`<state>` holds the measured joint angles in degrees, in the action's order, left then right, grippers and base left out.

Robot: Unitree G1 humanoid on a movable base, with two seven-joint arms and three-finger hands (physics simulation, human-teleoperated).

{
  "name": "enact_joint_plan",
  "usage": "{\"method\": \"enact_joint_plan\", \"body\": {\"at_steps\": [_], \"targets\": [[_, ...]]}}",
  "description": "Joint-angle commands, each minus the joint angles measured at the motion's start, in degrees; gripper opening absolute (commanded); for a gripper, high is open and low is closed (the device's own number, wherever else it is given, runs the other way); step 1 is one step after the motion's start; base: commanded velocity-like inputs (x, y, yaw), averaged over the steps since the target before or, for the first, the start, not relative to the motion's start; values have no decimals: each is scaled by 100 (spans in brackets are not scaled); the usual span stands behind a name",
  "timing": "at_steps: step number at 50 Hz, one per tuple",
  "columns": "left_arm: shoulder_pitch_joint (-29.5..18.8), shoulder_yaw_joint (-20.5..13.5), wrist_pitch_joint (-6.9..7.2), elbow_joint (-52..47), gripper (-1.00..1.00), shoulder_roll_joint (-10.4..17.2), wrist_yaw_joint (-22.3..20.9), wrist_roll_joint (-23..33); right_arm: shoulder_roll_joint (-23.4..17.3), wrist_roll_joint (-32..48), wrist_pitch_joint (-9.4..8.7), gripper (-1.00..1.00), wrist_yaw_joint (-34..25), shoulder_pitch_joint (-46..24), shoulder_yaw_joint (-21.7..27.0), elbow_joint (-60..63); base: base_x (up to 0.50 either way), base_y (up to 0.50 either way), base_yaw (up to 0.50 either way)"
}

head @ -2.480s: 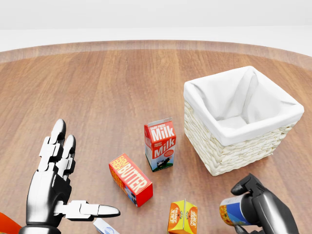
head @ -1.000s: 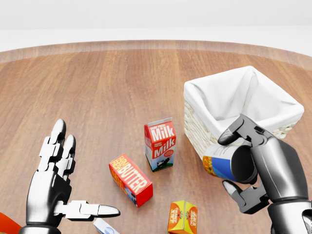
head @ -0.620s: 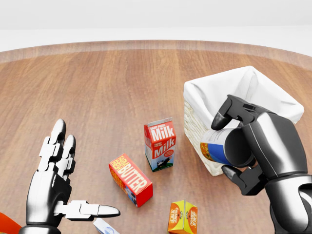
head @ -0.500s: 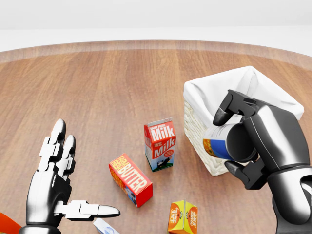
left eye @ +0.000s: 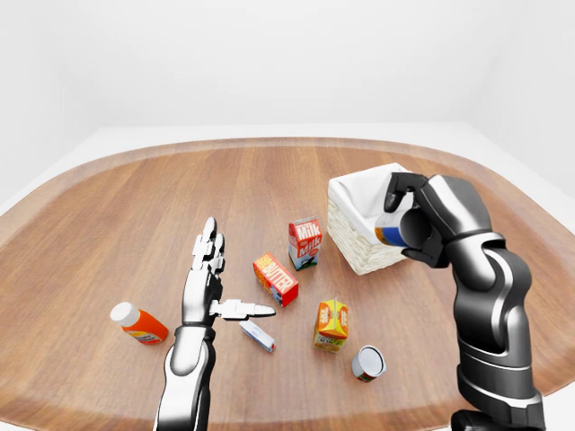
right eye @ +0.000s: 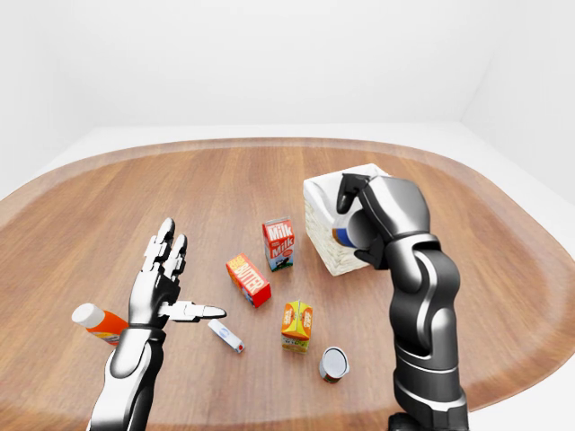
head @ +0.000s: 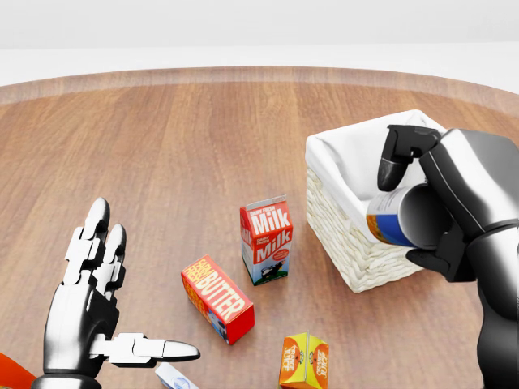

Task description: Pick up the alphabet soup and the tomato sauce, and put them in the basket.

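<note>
Wooden table point(head: 203, 138). My right hand point(head: 442, 203) is clamped on the can point(head: 396, 217), in front of the basket point(head: 357, 243). My left hand point(head: 93, 300) hovers, fingers spread.

Right hand point(right eye: 359, 220) grips blue-labelled can point(right eye: 344, 235), raised against white basket point(right eye: 325, 202) just left of it. Second can point(right eye: 333, 363) lies on bench point(right eye: 269, 171) well below hand.
</note>
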<state>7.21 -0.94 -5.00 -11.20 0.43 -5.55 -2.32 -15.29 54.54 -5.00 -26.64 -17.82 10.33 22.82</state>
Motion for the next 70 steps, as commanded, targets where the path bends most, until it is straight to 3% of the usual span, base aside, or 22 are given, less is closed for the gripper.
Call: {"method": "enact_joint_plan", "body": {"at_steps": [1,25,58,70], "targets": [[-20,-26,0,5,100,-7,4,-37,-331,352,0,-100,-307,-612,64,-221,0,0,0],[-20,-26,0,6,100,-7,5,-37,-726,703,0,-100,-32,-1707,-113,-2185,0,0,0],[-21,-26,0,7,100,-8,5,-38,-844,586,0,-100,2062,-4039,-786,-7499,0,0,0],[-20,-26,0,6,100,-8,4,-39,-784,643,0,-100,2312,-4835,-1014,-8592,0,0,0]]}}
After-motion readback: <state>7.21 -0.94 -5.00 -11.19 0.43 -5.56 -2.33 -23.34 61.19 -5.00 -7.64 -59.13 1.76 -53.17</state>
